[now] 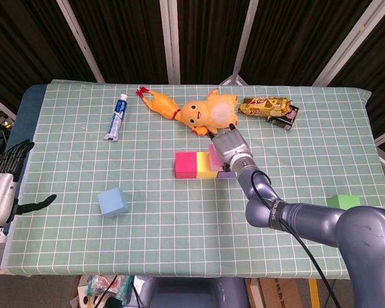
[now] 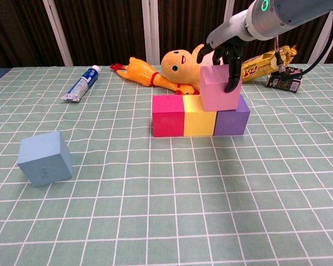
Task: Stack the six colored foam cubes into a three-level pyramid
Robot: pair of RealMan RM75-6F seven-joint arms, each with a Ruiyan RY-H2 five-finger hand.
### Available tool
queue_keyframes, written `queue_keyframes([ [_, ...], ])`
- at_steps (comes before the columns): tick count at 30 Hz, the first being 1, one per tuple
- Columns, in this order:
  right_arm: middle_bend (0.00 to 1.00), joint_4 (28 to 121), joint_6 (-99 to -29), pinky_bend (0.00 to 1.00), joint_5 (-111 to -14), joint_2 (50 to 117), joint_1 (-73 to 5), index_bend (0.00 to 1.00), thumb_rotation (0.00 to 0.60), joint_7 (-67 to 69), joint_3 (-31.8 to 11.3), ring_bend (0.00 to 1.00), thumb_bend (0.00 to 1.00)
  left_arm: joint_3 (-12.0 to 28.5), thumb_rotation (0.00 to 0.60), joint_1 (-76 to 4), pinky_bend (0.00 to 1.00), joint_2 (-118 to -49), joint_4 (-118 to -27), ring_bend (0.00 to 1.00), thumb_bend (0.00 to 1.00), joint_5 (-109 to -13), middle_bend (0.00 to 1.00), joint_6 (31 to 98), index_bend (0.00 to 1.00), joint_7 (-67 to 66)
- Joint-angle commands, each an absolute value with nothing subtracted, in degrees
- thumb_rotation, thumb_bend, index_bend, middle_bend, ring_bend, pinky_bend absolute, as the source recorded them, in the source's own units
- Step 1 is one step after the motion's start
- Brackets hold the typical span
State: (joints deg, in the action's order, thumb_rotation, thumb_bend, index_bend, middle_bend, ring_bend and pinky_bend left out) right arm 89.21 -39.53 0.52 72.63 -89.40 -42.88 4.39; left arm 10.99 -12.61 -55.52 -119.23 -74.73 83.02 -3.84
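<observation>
While the right hand pinches the pink cube from above, the cube sits over the seam between the yellow cube and purple cube, at 3 o'clock of the red cube. Foam is likely light and squashy; opposite flat faces suit a gentle hold. Only the head view shows the green cube and the idle left hand, fingers apart, holding nothing; the blue cube lies at 8 o'clock.

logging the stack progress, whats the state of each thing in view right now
pink cube: gripped by right hand, on yellow and purple cubes
red cube: base row, left end
yellow cube: base row, middle
purple cube: base row, right end
blue cube: loose, tilted
green cube: loose, far right
left hand: empty, off the table's edge
</observation>
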Motion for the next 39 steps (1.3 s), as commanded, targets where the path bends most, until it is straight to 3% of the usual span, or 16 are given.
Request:
queue_keyframes([
  [1, 0.38, 89.23, -39.48, 0.0, 0.69, 72.69, -89.44, 0.0, 0.6, -42.88, 4.57, 0.29, 0.27, 10.98, 0.6, -12.61, 0.02, -55.52, -119.22, 0.0, 0.11, -74.69, 0.02, 83.01, 0.0, -3.83],
  [7, 0.36, 89.35, -39.38, 0.0, 1.12, 72.77, -89.57, 0.0, 0.6, -42.92, 5.02, 0.29, 0.27, 10.98, 0.6, -12.6, 0.02, -55.52, -119.22, 0.0, 0.11, -74.73, 0.02, 83.05, 0.0, -3.84],
  [19, 0.19, 89.68, -40.72, 0.0, -0.09, 72.96, -89.2, 0.0, 0.6, -42.34, 4.99, 0.26, 0.27, 10.97, 0.6, -12.56, 0.02, -55.49, -119.33, 0.0, 0.11, -74.84, 0.02, 83.16, 0.0, -3.89],
  [30, 0.05, 93.91, -44.97, 0.0, 0.52, 70.81, -89.41, 0.0, 0.6, -44.76, 6.53, 0.09, 0.27, 10.94, 0.6, -12.55, 0.02, -55.36, -119.23, 0.0, 0.11, -74.71, 0.02, 82.97, 0.0, -3.6],
  [39, 0.0, 102.02, -49.57, 0.0, -2.8, 63.64, -85.72, 0.0, 0.6, -42.65, 7.09, 0.03, 0.27, 10.59, 0.6, -12.35, 0.02, -55.2, -119.45, 0.0, 0.11, -75.31, 0.02, 83.05, 0.0, -3.61],
])
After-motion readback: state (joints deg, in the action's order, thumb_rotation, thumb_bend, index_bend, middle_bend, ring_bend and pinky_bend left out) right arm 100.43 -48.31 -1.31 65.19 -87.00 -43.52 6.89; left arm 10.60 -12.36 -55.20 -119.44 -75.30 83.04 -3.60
